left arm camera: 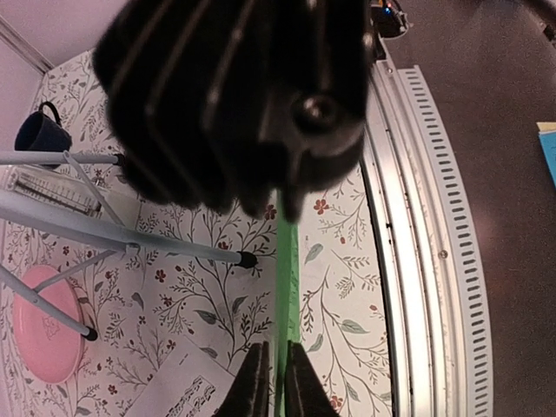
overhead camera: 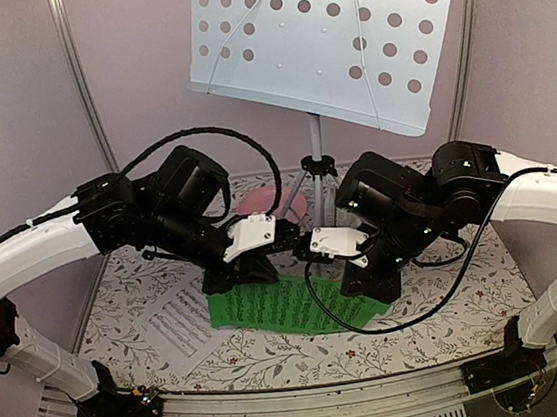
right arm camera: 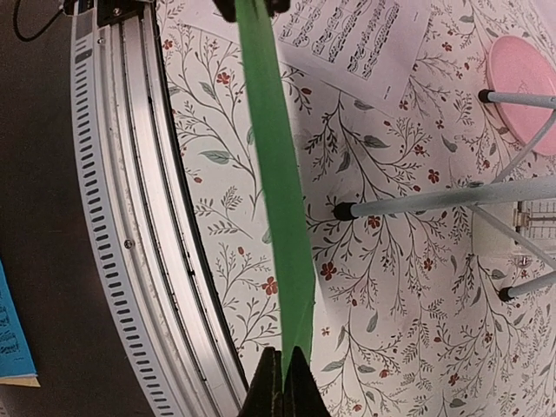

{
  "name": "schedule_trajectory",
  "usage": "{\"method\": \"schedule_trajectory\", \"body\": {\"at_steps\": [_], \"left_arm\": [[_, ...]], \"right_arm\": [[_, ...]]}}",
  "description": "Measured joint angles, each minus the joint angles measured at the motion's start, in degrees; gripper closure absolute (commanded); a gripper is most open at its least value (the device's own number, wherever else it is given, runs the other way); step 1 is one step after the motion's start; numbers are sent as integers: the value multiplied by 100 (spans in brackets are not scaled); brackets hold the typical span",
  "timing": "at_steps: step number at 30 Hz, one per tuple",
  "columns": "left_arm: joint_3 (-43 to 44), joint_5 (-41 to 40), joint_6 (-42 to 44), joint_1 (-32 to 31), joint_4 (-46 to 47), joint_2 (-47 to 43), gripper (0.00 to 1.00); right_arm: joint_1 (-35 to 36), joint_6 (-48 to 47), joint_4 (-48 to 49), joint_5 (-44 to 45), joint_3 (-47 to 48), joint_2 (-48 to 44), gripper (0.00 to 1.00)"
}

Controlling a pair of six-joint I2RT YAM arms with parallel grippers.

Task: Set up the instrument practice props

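Both arms hold the green music sheet (overhead camera: 290, 308) at the near centre of the worktop (overhead camera: 422, 323).
The left gripper (left arm camera: 276, 387) pinches its left end, the right gripper (right arm camera: 284, 382) its right end (edge-on from each wrist).

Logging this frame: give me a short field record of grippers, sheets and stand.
left gripper: shut on one end of green music sheet
right gripper: shut on the opposite end
white music sheet: flat on table, left of the green one
music stand: upright at back, no sheet on it
pink plate: on table among stand's legs
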Motion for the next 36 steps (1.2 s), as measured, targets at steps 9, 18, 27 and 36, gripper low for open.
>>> {"method": "schedule_trajectory", "body": {"at_steps": [9, 18, 27, 36], "left_arm": [[-551, 184, -127, 66, 413, -435, 100], [-955, 1768, -632, 1204, 1460, -1390, 100], [-1451, 3209, -1620, 1690, 2787, -1600, 100], [-2188, 4009, -2855, 1895, 4516, -1899, 100]], "right_arm": [[0, 7, 651, 330, -352, -361, 1], [0, 157, 3279, 662, -2605, -3270, 1], [0, 457, 4957, 726, -3477, -4188, 1], [0, 651, 5241, 549, -3569, -3751, 47]]}}
